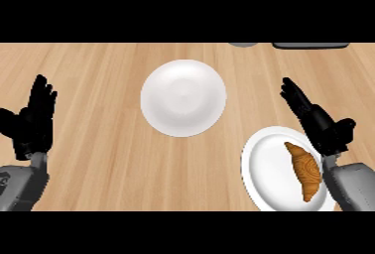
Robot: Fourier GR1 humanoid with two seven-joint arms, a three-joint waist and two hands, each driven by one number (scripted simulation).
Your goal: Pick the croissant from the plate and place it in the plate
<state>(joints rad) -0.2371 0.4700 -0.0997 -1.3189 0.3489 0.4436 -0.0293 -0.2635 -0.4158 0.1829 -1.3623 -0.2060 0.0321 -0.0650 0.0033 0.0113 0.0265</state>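
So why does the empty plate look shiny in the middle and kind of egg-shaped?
In the head view, the empty plate has a soft pale sheen at its middle and greyer shading at its rim; it is round, only stretched taller by the view, like the croissant's plate.

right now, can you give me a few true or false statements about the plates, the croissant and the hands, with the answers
1. The croissant lies on the plate at lower right. True.
2. The plate at the centre holds a croissant. False: nothing lies on it.
3. The right hand is curled round the croissant. False: its fingers are straight and it holds nothing.
4. The left hand is open at the view's left edge. True.
5. The two plates touch. False: bare counter shows between them.
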